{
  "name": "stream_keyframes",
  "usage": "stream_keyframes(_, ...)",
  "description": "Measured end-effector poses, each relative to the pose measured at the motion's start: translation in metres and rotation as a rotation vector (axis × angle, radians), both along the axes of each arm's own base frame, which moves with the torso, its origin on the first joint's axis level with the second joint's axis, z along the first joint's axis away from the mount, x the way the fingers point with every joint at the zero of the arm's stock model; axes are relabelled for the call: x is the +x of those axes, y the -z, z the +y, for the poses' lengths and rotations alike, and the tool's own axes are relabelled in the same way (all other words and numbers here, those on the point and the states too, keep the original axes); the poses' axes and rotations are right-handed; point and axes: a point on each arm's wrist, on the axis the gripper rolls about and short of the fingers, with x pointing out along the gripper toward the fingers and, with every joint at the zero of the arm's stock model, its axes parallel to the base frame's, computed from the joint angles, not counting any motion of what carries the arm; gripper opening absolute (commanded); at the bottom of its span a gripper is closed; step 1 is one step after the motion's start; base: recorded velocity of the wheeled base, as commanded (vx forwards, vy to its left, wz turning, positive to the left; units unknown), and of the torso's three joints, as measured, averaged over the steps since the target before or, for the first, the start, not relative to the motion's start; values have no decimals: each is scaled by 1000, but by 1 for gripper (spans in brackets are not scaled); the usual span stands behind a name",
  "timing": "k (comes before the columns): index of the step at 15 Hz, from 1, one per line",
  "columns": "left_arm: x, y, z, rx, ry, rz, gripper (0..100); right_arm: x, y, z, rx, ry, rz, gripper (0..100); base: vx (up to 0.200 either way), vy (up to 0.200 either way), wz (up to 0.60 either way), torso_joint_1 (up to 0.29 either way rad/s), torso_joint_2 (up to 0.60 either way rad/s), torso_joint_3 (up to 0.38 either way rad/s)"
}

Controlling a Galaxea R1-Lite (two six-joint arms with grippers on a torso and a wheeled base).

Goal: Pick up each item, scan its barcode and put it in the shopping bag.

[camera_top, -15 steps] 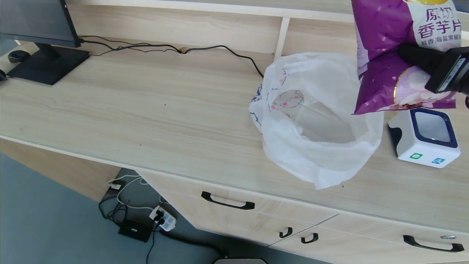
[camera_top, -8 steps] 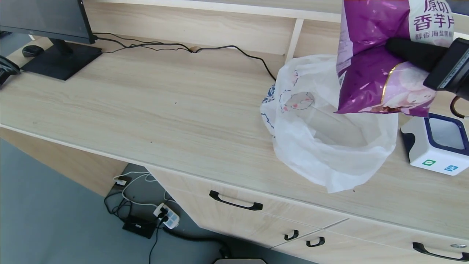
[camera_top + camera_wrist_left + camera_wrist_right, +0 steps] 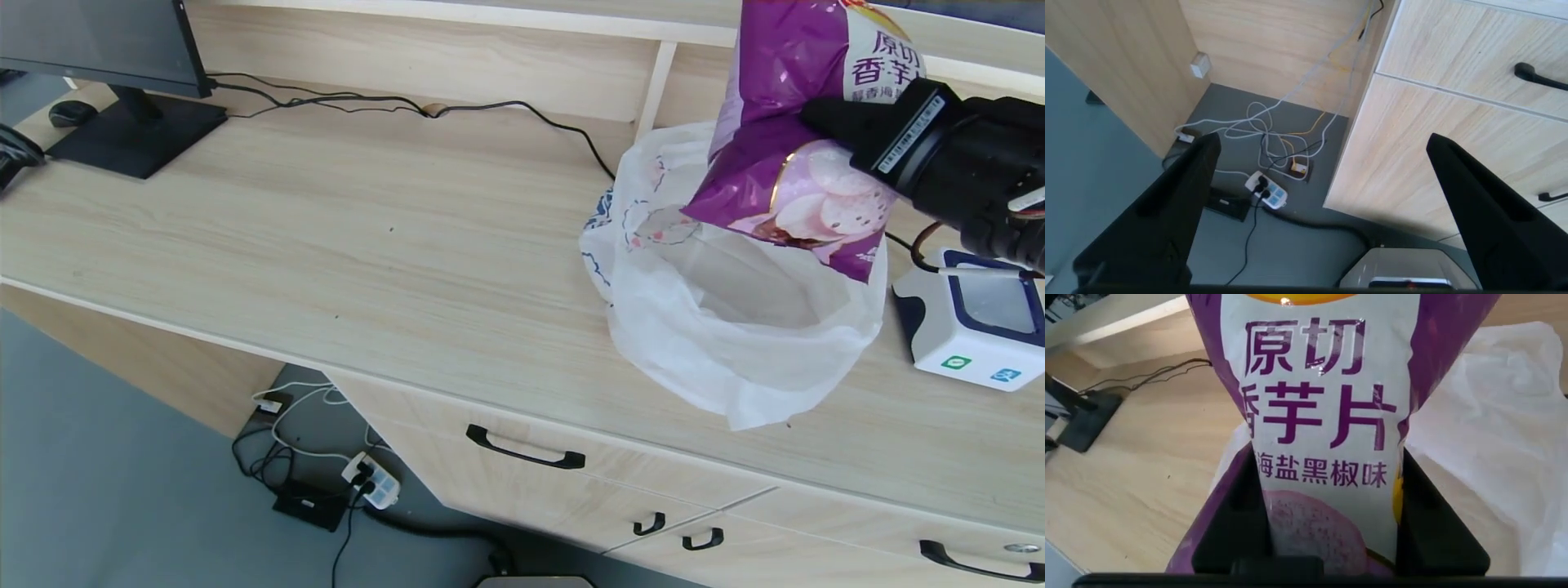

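A purple snack bag [image 3: 784, 147] hangs tilted above the open mouth of the white shopping bag [image 3: 735, 327], with my right gripper [image 3: 849, 126] shut on its middle. In the right wrist view the purple snack bag [image 3: 1327, 449] stands between the black fingers [image 3: 1241, 514], and the shopping bag [image 3: 1503, 433] lies behind it. The white barcode scanner [image 3: 971, 322] sits on the counter just right of the shopping bag. My left gripper [image 3: 1323, 204] hangs open below counter height, over the floor beside the drawers, holding nothing.
A monitor on its black stand [image 3: 131, 122] sits at the counter's far left, with black cables [image 3: 408, 106] running along the back wall. A raised wooden ledge [image 3: 490, 49] borders the back. Drawers with black handles [image 3: 526, 453] lie below; a power strip [image 3: 1267, 189] and wires lie on the floor.
The right gripper carried the snack bag leftward and down from beside the scanner to over the shopping bag's mouth, tilting it. The head view shifted a little between the earliest frame and the later ones.
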Motion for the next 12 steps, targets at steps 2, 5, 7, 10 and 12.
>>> stream_keyframes(2, 0, 0, 0, 0, -1, 0, 100, 6, 5, 11, 29, -11, 31, 0, 0, 0, 0, 0, 0, 0)
stream_keyframes(5, 0, 0, 0, 0, 0, 0, 100, 7, 16, 24, 41, 2, 76, 0, 0, 0, 0, 0, 0, 0)
stream_keyframes(7, 0, 0, 0, 0, 0, 0, 100, 5, 31, 26, 28, 12, 123, 0, 0, 0, 0, 0, 0, 0)
stream_keyframes(10, 0, 0, 0, 1, 0, 0, 100, 1, 44, 23, 9, 19, 161, 0, 0, 0, 0, 0, 0, 0)
stream_keyframes(12, 0, 0, 0, 1, 0, 0, 100, 0, 50, 21, -2, 27, 179, 0, 0, 0, 0, 0, 0, 0)
